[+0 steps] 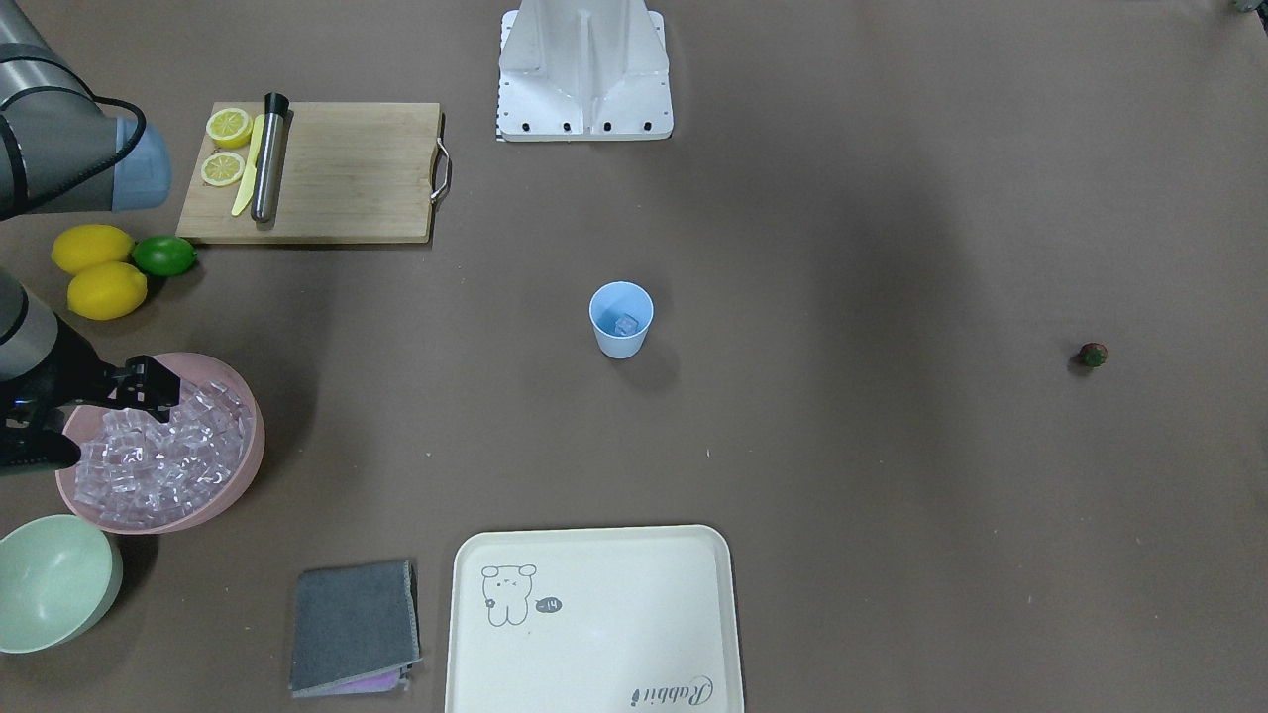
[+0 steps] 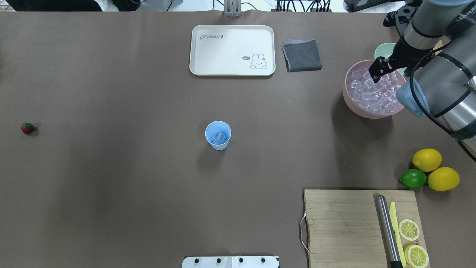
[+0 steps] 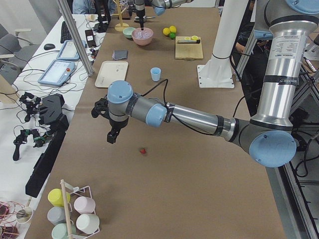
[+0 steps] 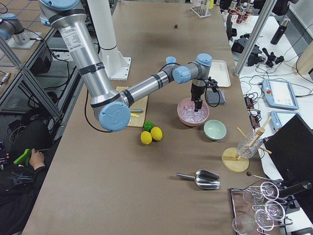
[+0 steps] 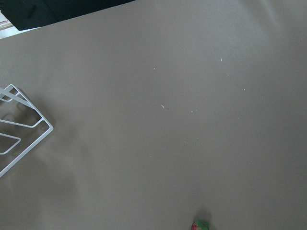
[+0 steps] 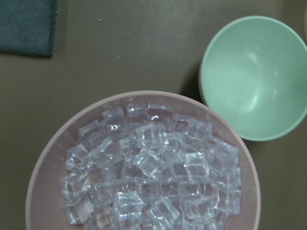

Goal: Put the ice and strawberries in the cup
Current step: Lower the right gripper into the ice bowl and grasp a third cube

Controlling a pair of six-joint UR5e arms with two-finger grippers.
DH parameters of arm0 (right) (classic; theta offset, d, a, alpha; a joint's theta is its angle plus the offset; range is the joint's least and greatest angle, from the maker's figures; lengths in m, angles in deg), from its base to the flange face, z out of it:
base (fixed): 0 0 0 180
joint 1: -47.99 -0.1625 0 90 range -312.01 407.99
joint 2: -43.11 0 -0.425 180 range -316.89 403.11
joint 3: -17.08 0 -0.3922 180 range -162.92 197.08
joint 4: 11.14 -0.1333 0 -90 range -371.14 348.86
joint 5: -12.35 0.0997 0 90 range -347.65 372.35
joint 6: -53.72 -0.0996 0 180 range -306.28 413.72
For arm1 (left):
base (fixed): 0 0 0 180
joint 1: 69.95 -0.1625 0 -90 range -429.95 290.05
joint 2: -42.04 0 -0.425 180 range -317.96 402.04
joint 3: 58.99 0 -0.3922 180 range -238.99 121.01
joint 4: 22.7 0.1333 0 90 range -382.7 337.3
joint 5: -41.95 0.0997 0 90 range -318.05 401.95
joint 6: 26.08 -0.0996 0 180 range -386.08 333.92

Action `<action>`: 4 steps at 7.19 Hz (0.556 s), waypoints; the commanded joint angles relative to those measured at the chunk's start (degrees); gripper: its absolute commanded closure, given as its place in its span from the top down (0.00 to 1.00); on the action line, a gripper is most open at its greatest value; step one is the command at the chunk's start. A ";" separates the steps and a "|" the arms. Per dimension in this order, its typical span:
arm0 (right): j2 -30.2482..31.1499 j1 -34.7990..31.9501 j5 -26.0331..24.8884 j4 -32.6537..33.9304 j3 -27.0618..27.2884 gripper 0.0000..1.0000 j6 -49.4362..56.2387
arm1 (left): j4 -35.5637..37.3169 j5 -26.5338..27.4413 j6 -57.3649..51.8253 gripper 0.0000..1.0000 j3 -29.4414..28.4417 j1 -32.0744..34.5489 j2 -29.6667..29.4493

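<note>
The light blue cup [image 1: 621, 319] stands mid-table and holds one ice cube; it also shows in the overhead view [image 2: 218, 134]. The ice [image 1: 163, 451] is heaped in a pink bowl [image 2: 349, 98] and fills the right wrist view [image 6: 153, 177]. My right gripper [image 1: 149, 386] hovers over the heap, its jaws apparently apart and empty. The strawberry [image 1: 1093, 355] lies alone on the table far from the cup, and shows at the left wrist view's bottom edge [image 5: 201, 225]. My left gripper [image 3: 110, 138] hangs above the table near the strawberry; I cannot tell whether it is open or shut.
A mint green bowl [image 1: 50, 584] sits next to the pink bowl. Two lemons [image 1: 94, 267] and a lime [image 1: 163, 255] lie by a cutting board [image 1: 337, 173] with lemon halves, a knife and a steel muddler. A cream tray [image 1: 594, 619] and grey cloth [image 1: 355, 624] lie nearby.
</note>
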 commanded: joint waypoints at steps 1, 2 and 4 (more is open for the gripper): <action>0.48 0.92 0.03 -8.76 -3.58 0.99 8.51 | 0.00 0.02 0.00 0.98 -0.01 -0.57 -0.35; 0.57 0.74 0.38 -8.60 -3.76 0.99 12.04 | 0.00 0.02 0.09 0.98 -0.01 -0.57 -0.35; 1.09 0.05 5.18 -8.34 -3.68 0.99 15.21 | 0.00 0.02 0.00 0.98 -0.10 -0.57 -0.18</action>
